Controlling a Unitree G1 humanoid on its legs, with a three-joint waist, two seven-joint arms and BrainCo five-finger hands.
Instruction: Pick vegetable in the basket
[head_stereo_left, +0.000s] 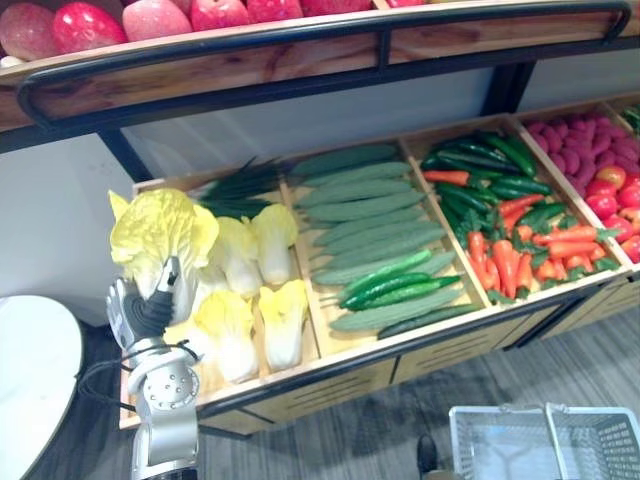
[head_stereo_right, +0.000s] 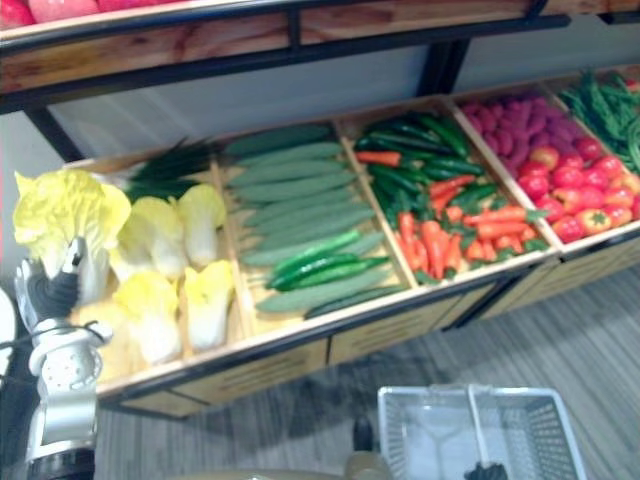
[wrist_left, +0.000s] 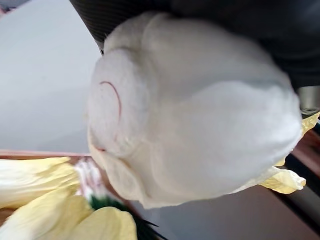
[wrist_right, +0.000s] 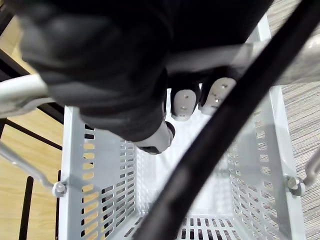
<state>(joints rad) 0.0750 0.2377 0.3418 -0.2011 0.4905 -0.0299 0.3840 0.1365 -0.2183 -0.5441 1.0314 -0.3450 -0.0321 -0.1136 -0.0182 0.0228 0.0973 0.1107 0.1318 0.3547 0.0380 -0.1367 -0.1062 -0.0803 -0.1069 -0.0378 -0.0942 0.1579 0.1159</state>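
My left hand (head_stereo_left: 150, 312) is raised at the left end of the vegetable shelf, fingers curled round a pale yellow napa cabbage (head_stereo_left: 160, 232). The cabbage stands upright, leaves on top, just above the other cabbages (head_stereo_left: 250, 300) in the left bin. Its white stem end (wrist_left: 200, 115) shows close up in the left wrist view. A white plastic basket (head_stereo_left: 500, 415) hangs low at the right, in front of the shelf. My right hand (wrist_right: 115, 75) is curled round the basket's white handle (wrist_right: 20, 92), and I see nothing in the basket's inside (wrist_right: 100, 190).
The wooden shelf (head_stereo_left: 420, 350) holds bins of cucumbers (head_stereo_left: 370, 225), green peppers with carrots (head_stereo_left: 510, 235), and tomatoes (head_stereo_left: 615, 195). An upper shelf with red apples (head_stereo_left: 150, 20) overhangs the bins. A white round tabletop (head_stereo_left: 30, 370) sits at the lower left.
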